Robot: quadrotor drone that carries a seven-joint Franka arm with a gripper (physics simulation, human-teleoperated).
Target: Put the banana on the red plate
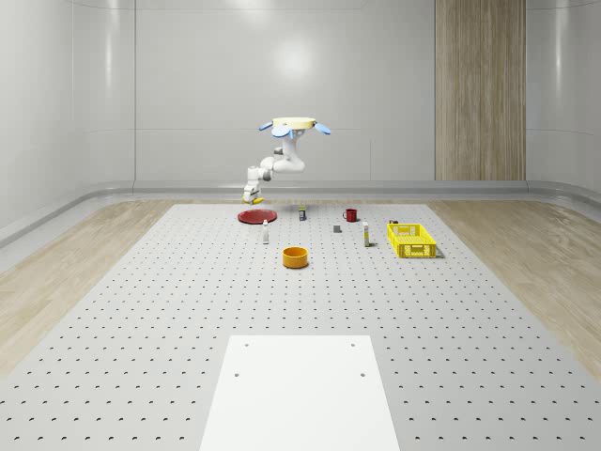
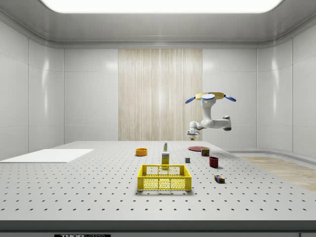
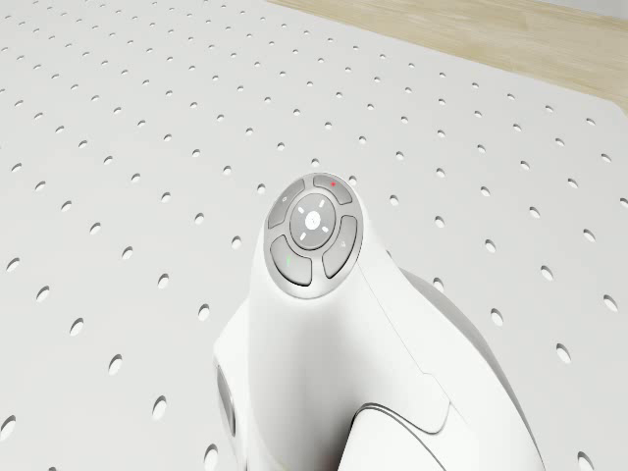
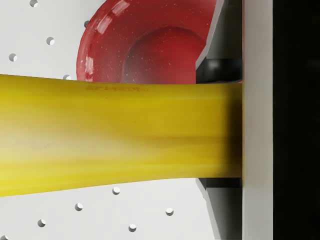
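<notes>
- the drone (image 1: pixel 300 124) hovers beside the red plate (image 1: pixel 256 217), arm reaching down over it.
- the gripper (image 1: pixel 251 196) is clamped on the banana (image 4: pixel 115 137), held above the plate's 6 o'clock rim.
- likely light, soft, smooth-skinned: a mid-body hold with gentle pressure suits it.

We see bright, even light from a ceiling panel (image 2: pixel 160 5), soft glare on the back wall (image 1: pixel 296 61), faint shadows, and highlights on the red plate (image 4: pixel 125 45) beyond the gripper.
</notes>
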